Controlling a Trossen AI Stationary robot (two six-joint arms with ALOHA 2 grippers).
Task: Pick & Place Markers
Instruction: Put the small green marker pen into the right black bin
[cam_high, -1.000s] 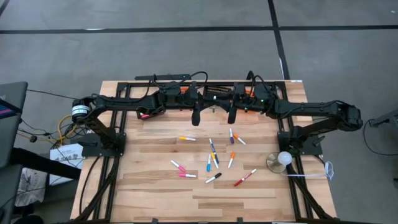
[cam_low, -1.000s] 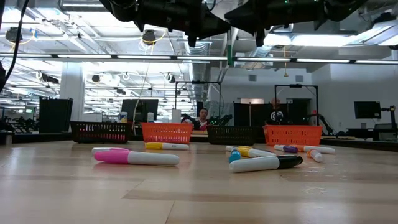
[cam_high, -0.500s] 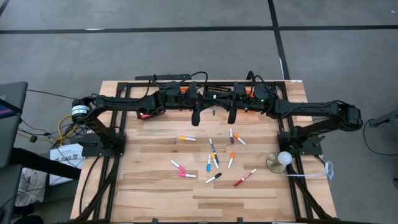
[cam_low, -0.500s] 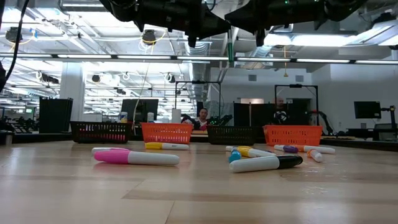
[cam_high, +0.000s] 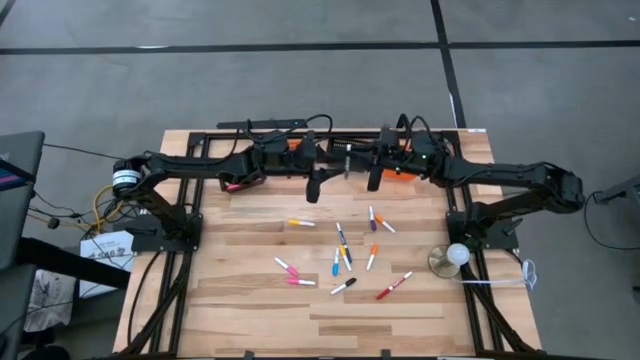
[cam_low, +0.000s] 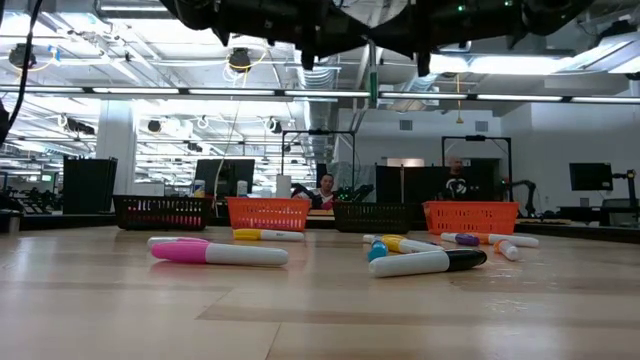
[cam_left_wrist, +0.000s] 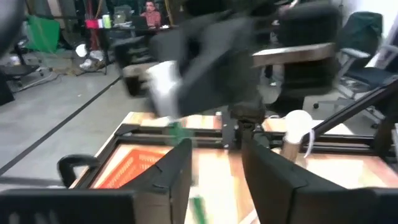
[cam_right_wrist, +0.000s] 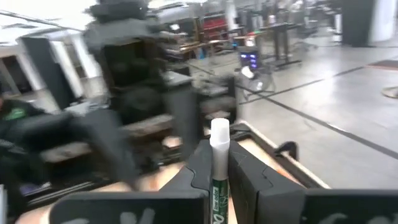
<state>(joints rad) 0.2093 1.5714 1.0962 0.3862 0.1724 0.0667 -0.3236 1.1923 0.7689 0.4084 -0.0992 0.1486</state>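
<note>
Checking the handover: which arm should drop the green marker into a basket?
Right. Its end effector is shut on the green marker; the left end effector is open with nothing between its fingers.

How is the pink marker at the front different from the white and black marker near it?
The pink marker has a pink cap and a white body; the white and black marker has a white body and a black end. The pink marker lies to the left beside another pink marker, while the white and black marker lies to the right, close to a blue-tipped marker. Both lie flat on the wooden table.
</note>
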